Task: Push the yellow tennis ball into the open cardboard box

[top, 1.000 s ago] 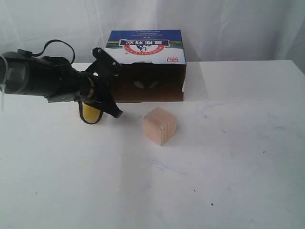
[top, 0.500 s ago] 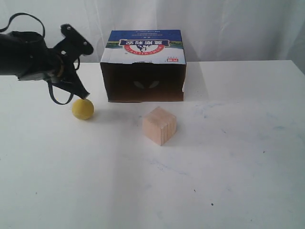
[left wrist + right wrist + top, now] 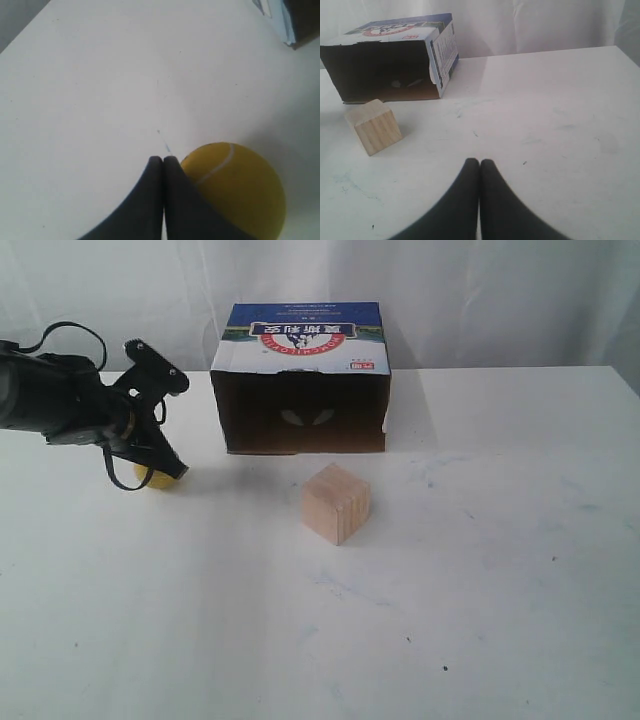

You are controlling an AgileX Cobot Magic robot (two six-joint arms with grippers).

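The yellow tennis ball point(image 3: 156, 481) lies on the white table left of the open cardboard box point(image 3: 300, 390), mostly hidden behind my left gripper point(image 3: 172, 466). In the left wrist view the left gripper point(image 3: 163, 159) is shut and empty. The ball point(image 3: 240, 192) lies right against the side of one finger point(image 3: 182, 200). The box's dark opening faces the front. My right gripper point(image 3: 479, 161) is shut and empty over bare table, far from the box point(image 3: 390, 60). It does not show in the exterior view.
A pale wooden cube point(image 3: 336, 502) stands in front of the box's opening, slightly to its right, also seen as the cube point(image 3: 374, 126) in the right wrist view. A corner of the box point(image 3: 300, 22) shows beyond the ball. White curtain hangs behind the table.
The left arm drew back to the left, rose off the ball, then dropped down beside it again. The ball has shifted a little leftward, away from the box.
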